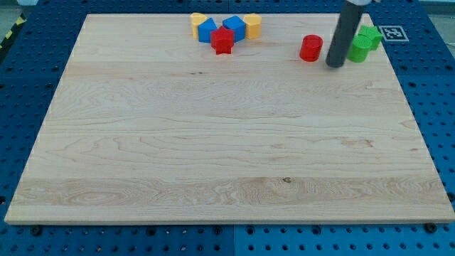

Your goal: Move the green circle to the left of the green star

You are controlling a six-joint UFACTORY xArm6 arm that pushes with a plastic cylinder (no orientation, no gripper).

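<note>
Rod between red cylinder and green blocks

Wood board [227,142] fills most of the view, lying on a blue perforated table [21,71]. The dark rod comes down from the view's top edge, right of centre, and my tip [333,65] rests on the board near its top right corner. The arm carries no claw, so nothing is clenched, released or grasped; the rod merely stands on the wood.

The green circle [357,50] sits just to the view's right of the rod, touching it or nearly so; the rod hides the circle's left edge, so contact cannot be told for sure. The green star [370,36] lies right behind the circle, towards the view's top right, and the two green blocks appear pressed together. As it stands, the circle is at the star's lower left, very close to it.

A red cylinder [310,48] stands just to the view's left of the tip, with a small gap.

Well apart, at the board's top centre, five blocks huddle: a yellow block [197,20], a blue block [207,30], a red star [222,41], a blue cube [234,26] and a yellow block at the cluster's right [252,25].

A printed marker tag [390,33] lies on the table beyond the board's top right corner.
</note>
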